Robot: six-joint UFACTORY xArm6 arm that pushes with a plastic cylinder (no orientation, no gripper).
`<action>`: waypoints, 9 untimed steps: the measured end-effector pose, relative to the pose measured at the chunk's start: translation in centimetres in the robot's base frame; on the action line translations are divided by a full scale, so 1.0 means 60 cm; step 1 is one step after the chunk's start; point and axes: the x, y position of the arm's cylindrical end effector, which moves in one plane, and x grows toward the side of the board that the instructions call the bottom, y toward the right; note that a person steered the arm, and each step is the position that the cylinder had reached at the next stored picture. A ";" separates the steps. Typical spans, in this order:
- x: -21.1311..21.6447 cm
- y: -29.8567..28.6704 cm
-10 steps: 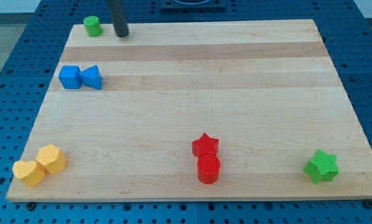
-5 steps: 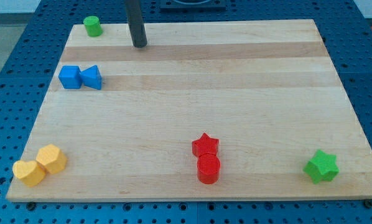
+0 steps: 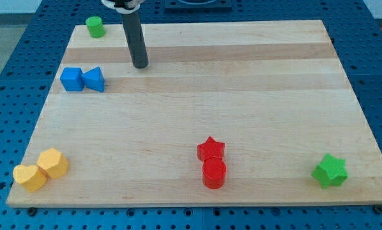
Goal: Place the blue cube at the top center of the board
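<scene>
Fingers are not fitted on this arm, so you are getting no apart-or-together reading; you are working with my tip (image 3: 140, 65) alone. My tip is resting on the surface (image 3: 242, 96) near the top-left corner, toward the view's right of the blue cube (image 3: 71, 79) and slightly nearer the top edge, clear of every block.

You are seeing the blue cube sitting by the left edge, in the upper part of the surface, touching a blue wedge-like block (image 3: 94, 79) on its right side. The cube is lying well apart from the top centre.

A green cylinder (image 3: 94, 27) is standing in the top-left corner, to the view's left of the rod. Two yellow blocks (image 3: 40, 170) are sitting together in the bottom-left corner; their shapes are hard to make out. A red star (image 3: 211, 149) is touching a red cylinder (image 3: 214, 173) near the bottom edge, about midway along. A green star (image 3: 330, 170) is lying in the bottom-right corner.
</scene>
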 end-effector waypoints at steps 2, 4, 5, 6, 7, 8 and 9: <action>0.133 -0.007; 0.163 -0.209; 0.123 -0.276; 0.091 -0.246; 0.079 -0.212; 0.039 -0.206; -0.005 -0.176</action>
